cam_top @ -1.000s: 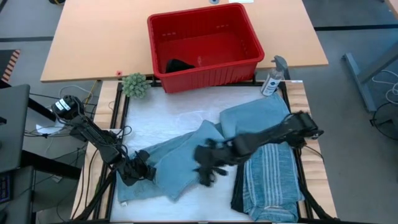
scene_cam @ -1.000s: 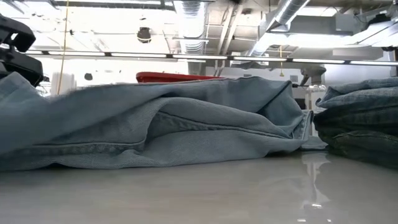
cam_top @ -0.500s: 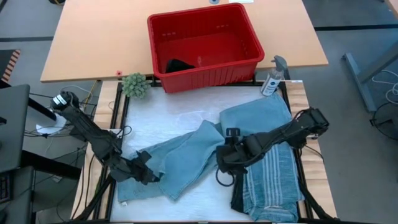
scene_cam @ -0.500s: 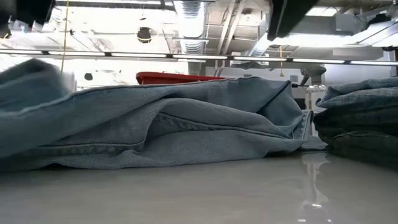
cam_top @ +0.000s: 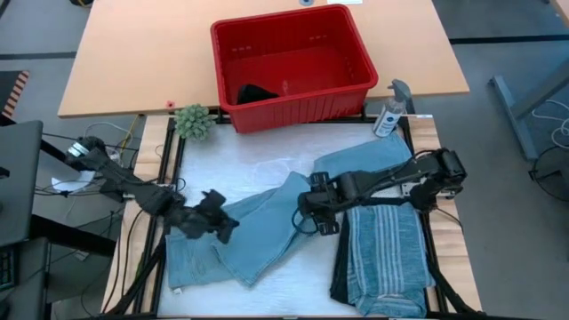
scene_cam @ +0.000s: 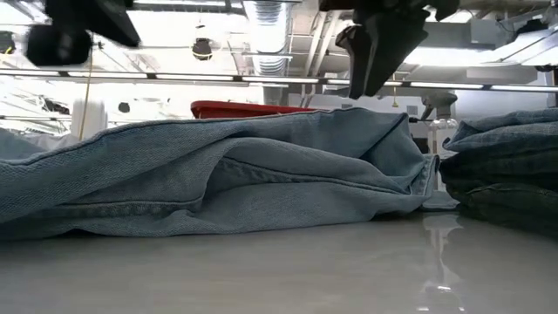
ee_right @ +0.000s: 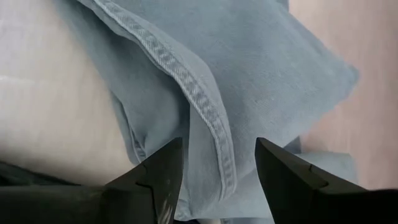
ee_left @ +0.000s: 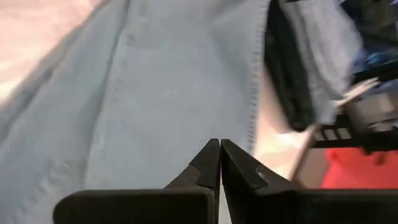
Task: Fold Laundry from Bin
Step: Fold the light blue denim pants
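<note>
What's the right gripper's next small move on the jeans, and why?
Probably lower and close: the right gripper hangs open above the light blue jeans' seamed edge, holding nothing. The left gripper is shut and empty above the cloth.

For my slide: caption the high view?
Both arms above light blue jeans on the table; red bin behind.

Bare bench [cam_top: 240,164] lies open between the red bin [cam_top: 293,67] and the rumpled denim piece [cam_top: 258,236], wide enough for a pincer to pass. The folded stack [cam_top: 382,258] blocks the right side, and a spray bottle [cam_top: 391,111] and small plant [cam_top: 193,122] flank the bin.
</note>
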